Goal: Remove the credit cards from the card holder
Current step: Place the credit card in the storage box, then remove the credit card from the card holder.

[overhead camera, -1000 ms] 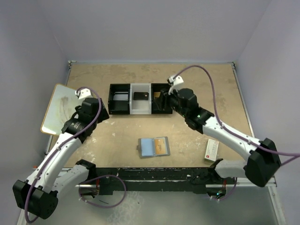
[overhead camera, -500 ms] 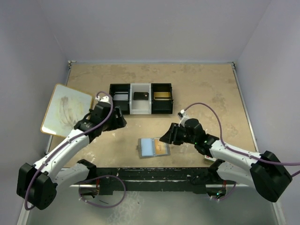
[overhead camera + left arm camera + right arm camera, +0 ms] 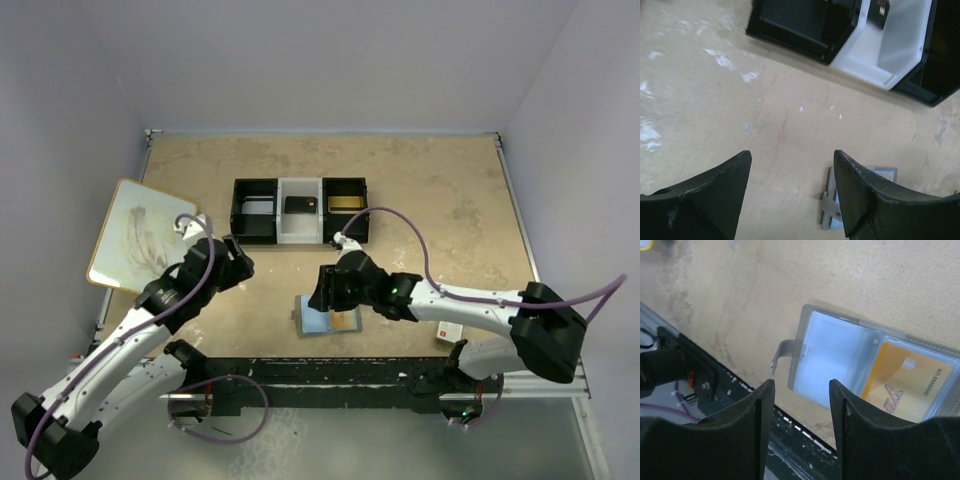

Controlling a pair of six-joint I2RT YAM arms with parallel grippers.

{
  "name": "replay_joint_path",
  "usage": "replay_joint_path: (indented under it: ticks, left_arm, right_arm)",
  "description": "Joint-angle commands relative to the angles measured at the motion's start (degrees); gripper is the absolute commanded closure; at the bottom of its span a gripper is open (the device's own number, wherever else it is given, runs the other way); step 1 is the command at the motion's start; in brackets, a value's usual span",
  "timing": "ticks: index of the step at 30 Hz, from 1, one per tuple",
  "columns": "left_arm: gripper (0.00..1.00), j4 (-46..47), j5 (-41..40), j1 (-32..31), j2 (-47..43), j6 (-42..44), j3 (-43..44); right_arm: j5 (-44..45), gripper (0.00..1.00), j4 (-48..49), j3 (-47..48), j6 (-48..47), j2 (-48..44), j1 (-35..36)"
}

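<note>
Card holder (image 3: 855,357) lies flat and open on the table (image 3: 440,200) near the front edge. An orange card (image 3: 905,385) sits in one sleeve, probably laid open for a slide-out. Right gripper (image 3: 800,387) hovers over the pale panel, arm stretched low across, fingers spread and empty. Left gripper (image 3: 792,160) hangs nearby, tilted down, fingers spread and empty. My guess is it's there to pin the holder.
</note>
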Motion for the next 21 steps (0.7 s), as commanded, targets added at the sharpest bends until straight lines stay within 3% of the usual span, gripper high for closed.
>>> replay_joint_path:
  ticks: [1,12,21]
  left_arm:
    - [0.35,-7.10,-12.43,-0.08,-4.62,-1.66,5.74]
    - [0.28,-10.65,-18.66,-0.12,-5.96,5.06,11.38]
    - [0.24,-11.11,-21.14,-0.10,-8.18,4.55,10.36]
  right_arm:
    - [8.30,0.49,-6.86,5.01,-0.23,4.63,2.30]
    - [12.86,0.40,-16.10,15.68,-0.61,18.63,7.44]
    - [16.71,0.31,-22.51,21.88,0.79,27.48,8.67]
